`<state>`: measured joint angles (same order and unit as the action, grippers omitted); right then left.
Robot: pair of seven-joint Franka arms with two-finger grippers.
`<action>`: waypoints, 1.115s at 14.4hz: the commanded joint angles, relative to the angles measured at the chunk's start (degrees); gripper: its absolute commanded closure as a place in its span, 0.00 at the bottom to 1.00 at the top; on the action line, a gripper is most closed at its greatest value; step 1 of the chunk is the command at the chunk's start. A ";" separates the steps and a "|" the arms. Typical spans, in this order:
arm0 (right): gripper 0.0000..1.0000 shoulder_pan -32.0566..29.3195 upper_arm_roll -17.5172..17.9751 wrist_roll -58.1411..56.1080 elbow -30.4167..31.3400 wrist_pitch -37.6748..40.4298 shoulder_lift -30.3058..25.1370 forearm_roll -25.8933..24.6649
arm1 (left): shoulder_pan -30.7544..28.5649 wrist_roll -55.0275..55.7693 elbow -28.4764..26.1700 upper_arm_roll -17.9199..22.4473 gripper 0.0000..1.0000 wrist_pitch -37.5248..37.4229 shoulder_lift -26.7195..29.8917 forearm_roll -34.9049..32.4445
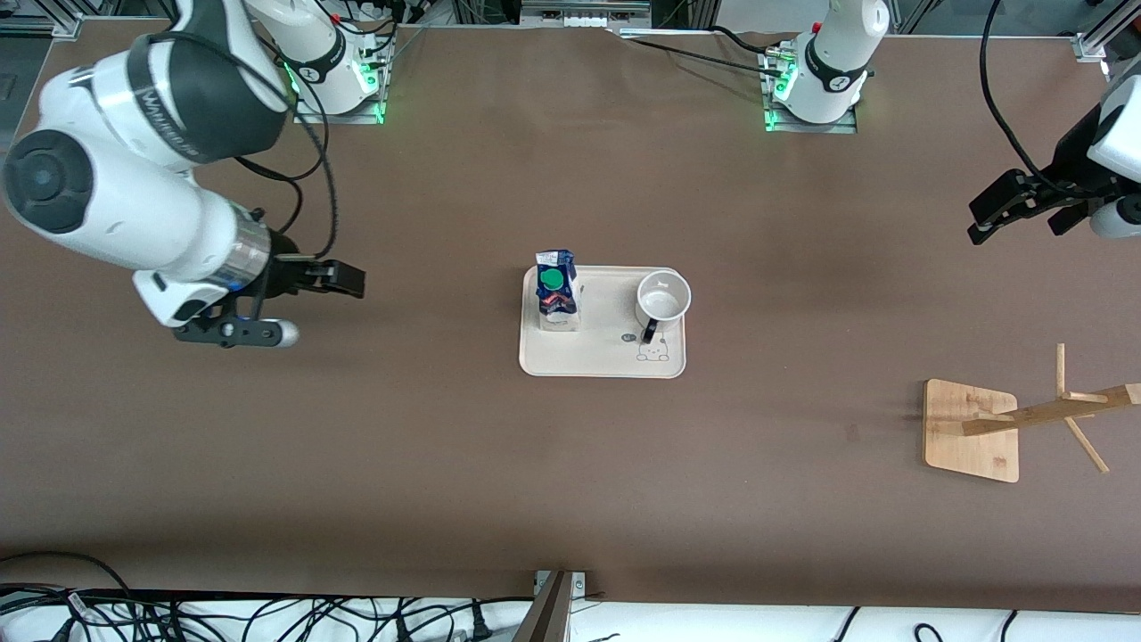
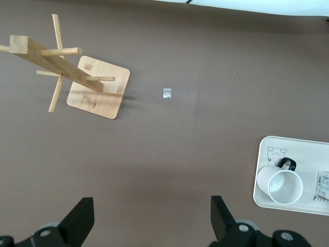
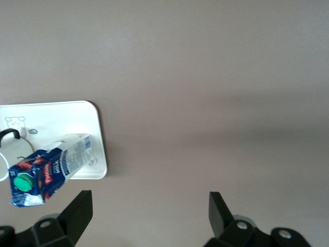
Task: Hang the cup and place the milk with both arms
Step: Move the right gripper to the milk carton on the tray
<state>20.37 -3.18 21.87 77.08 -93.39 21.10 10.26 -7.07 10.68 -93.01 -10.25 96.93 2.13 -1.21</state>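
Spanning the whole front view: brown bench (image 1: 570, 499), robot bases standing along its top edge.

Hovering over the bench near the right arm's end, about mid-depth: right arm (image 1: 134, 196), w/ right gripper (image 1: 343, 278) pointing toward centre. Fingers (image 3: 77, 211) standing wide apart in the right wrist view, holding nothing. Moving, well apart from the tray.

Hanging over the left arm's end of the bench, close to that edge: left arm (image 1: 1105, 152), w/ left gripper (image 1: 1003, 209). Fingers (image 2: 79, 224) also spread wide in the left wrist view, gripping nothing. Waiting.

Lying flat at approx. the bench centre: cream tray (image 1: 606, 357), rounded corners, small bear print at the corner nearest the front camera on the left arm's side.

Standing near the left arm's end, closer to the front-camera edge than the tray: bamboo rack (image 1: 972, 431), square base w/ post and pegs. No cup hanging on it.

Standing upright on the tray, at its right-arm side: milk (image 1: 557, 290), dark blue carton, green cap up top.

Sitting upright on the tray, at its left-arm side, beside the milk but not touching it: cup (image 1: 663, 299), white, open mouth up, black handle pointing toward the front camera, next to the bear print.
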 commanded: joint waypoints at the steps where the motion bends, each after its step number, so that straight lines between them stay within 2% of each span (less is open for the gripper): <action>1: 0.00 3.70 -0.42 6.50 -0.08 -1.88 -0.09 0.73 | 0.30 -1.01 0.55 0.06 0.00 -0.60 0.24 1.21; 6: 0.00 10.21 -0.42 15.04 -0.08 -5.92 3.06 0.73 | 0.83 -1.10 0.55 -0.03 0.00 -0.86 0.16 1.21; 16: 0.00 16.10 -0.33 15.13 -0.08 -9.70 8.25 1.08 | 1.09 -1.10 0.55 -0.03 0.00 -0.77 0.07 1.21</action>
<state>35.32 -3.00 36.21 77.21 -102.26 28.65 10.27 -6.20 10.67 -93.01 -10.56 96.90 2.12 -1.20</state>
